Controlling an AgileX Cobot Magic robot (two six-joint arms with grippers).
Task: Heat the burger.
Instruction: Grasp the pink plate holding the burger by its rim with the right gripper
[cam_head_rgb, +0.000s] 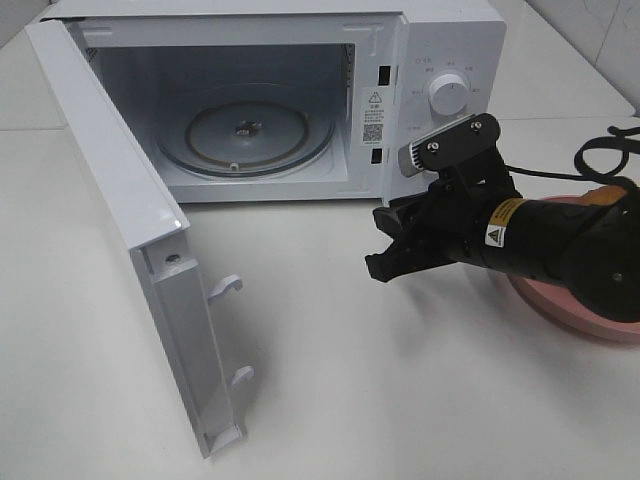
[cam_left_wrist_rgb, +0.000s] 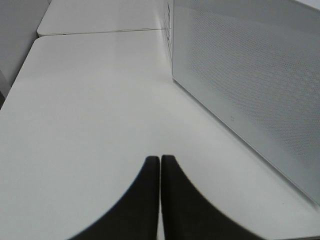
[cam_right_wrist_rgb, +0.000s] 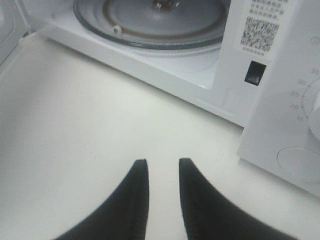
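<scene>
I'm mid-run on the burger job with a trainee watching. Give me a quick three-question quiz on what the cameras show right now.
1. True or false: the microwave door stands open.
2. What does the right end effector hold? A) a burger B) a pink plate C) nothing
3. Short answer: are the fingers of the left end effector together or apart?
Key: 1 true; 2 C; 3 together.
</scene>
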